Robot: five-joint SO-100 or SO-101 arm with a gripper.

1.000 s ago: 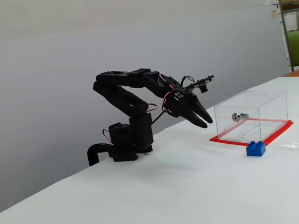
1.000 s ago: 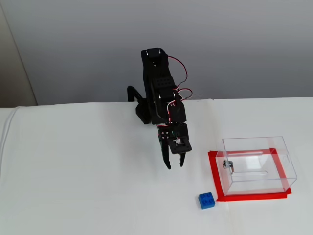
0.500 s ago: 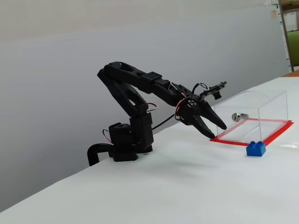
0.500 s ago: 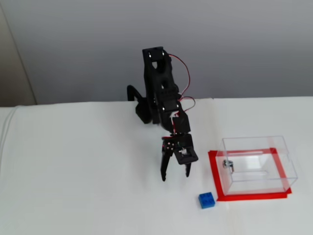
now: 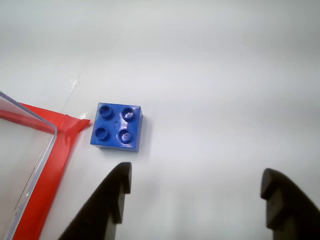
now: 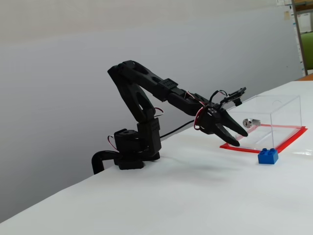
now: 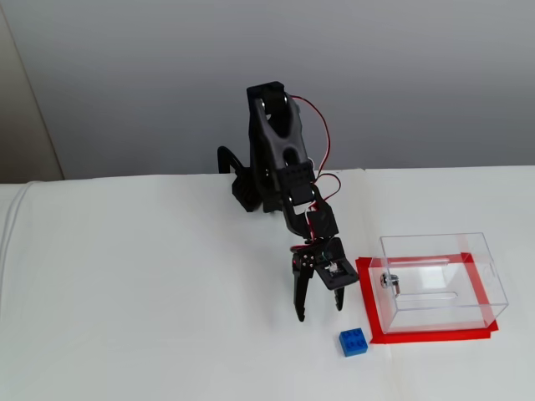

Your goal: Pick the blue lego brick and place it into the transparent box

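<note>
The blue lego brick (image 5: 117, 126) lies studs up on the white table, next to the corner of the transparent box's red base; it also shows in both fixed views (image 6: 268, 155) (image 7: 354, 342). The transparent box (image 7: 440, 280) stands on its red base plate (image 6: 288, 140), with a small silver cylinder (image 7: 388, 281) in its wall; its corner shows in the wrist view (image 5: 27, 165). My gripper (image 7: 321, 310) is open and empty, held above the table a little short of the brick, also seen in the wrist view (image 5: 195, 190) and a fixed view (image 6: 237, 137).
The arm's black base (image 6: 131, 152) stands at the back of the white table (image 7: 142, 292). A grey wall runs behind. The table's back edge shows in a fixed view (image 6: 44, 203).
</note>
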